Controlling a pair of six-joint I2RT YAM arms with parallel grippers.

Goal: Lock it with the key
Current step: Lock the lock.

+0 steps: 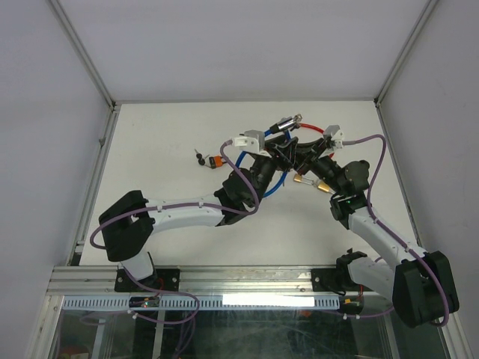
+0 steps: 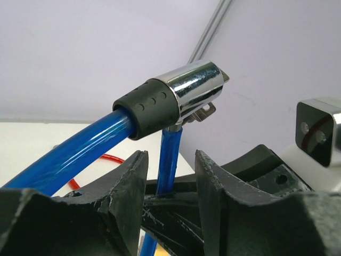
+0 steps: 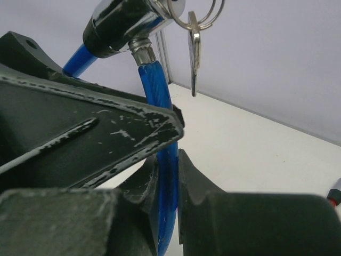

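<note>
Inside right gripper (image 3: 173,154) — cable lock (image 3: 154,85) (pinched).

White links and black joint housings on left arm (image 1: 187,210) and right arm (image 1: 383,238), with purple cables (image 1: 96,233) looping along both. Black end effector fingers (image 3: 106,133), scratched to grey at the edges.

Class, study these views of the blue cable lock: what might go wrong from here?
The left pincer stands open around the cable, so the lock head may swing. The key dangles loose, held by neither pincer; the right pincer, clamped on the cable, might have to let go to reach it.
</note>
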